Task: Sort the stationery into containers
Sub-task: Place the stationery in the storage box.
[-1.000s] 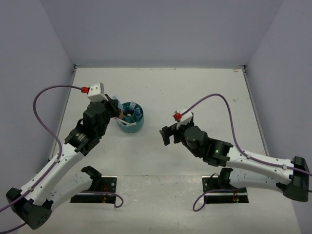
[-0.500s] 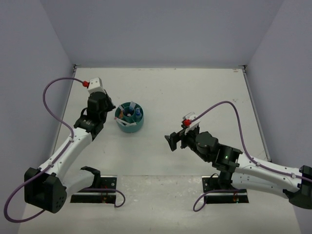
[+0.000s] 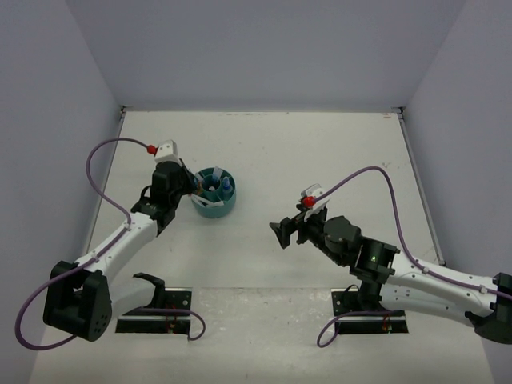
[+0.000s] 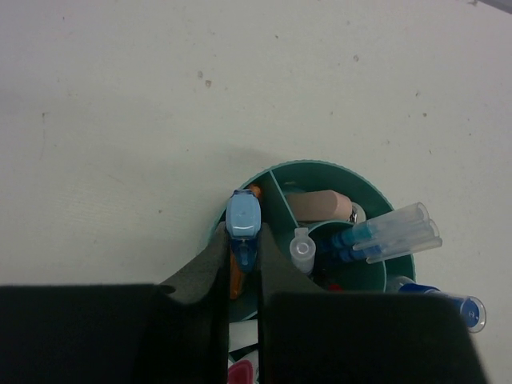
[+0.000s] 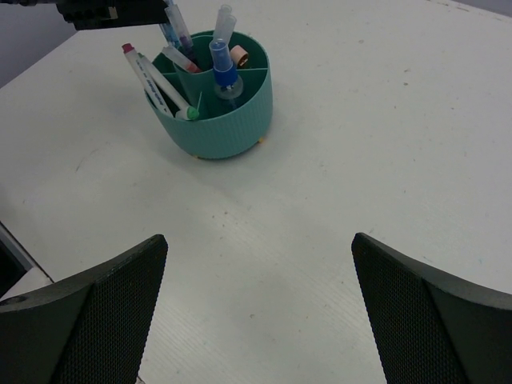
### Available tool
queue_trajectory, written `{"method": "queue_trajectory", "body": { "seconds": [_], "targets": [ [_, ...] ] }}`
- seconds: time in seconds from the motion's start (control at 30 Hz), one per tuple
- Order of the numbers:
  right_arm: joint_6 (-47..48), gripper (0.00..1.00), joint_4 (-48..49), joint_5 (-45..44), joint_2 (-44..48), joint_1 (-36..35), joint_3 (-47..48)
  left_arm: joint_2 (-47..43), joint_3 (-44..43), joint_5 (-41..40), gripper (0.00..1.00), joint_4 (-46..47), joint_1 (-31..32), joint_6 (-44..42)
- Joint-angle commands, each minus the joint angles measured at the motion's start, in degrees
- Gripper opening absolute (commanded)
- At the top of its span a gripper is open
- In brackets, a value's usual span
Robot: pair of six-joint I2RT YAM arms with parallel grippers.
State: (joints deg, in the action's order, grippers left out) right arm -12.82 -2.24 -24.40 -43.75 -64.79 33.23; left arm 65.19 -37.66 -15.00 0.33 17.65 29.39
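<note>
The teal round container (image 3: 214, 208) (image 4: 320, 166) (image 5: 228, 120) stands left of the table's centre, with pens, markers and a blue-capped clear bottle (image 5: 226, 78) upright in its compartments. My left gripper (image 3: 190, 189) (image 4: 242, 248) hangs over the container's left rim. A light-blue marker (image 4: 244, 214) stands between its jaws, pointing into an outer compartment. The jaws are slightly parted, with thin dark gaps either side of the marker's body. My right gripper (image 3: 280, 232) (image 5: 258, 240) is wide open over bare table to the right of the container, holding nothing.
A pink stubby marker (image 4: 320, 206) and clear-capped blue pens (image 4: 392, 232) fill the neighbouring compartments. A white pen with a red cap (image 5: 148, 76) leans out over the rim. The walls of the enclosure border the white table (image 3: 320, 152) on three sides.
</note>
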Motion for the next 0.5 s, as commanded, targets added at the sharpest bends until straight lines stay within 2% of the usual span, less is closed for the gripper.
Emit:
{"method": "queue_trajectory", "body": {
  "seconds": [0.0,0.1,0.13,0.37,0.47],
  "targets": [
    [0.3,0.99,1.8,0.4,-0.6,0.3,0.2,-0.1,2.5,1.3,0.20,6.0,-0.2,1.3],
    [-0.2,0.99,1.8,0.3,-1.1,0.6,0.2,-1.3,3.2,1.6,0.48,6.4,-0.2,1.5],
    [-0.3,0.99,1.9,0.2,-1.2,0.6,0.2,-1.8,3.2,1.7,0.53,6.3,-0.2,1.6],
    [-1.9,0.99,1.8,-0.9,-1.2,2.1,0.2,-9.1,1.3,3.3,0.63,2.6,-0.1,2.1],
    [-3.2,0.99,1.8,-2.0,-0.7,2.3,0.5,-14.5,-1.7,2.7,0.77,-2.1,-0.1,1.9]
  ]
}}
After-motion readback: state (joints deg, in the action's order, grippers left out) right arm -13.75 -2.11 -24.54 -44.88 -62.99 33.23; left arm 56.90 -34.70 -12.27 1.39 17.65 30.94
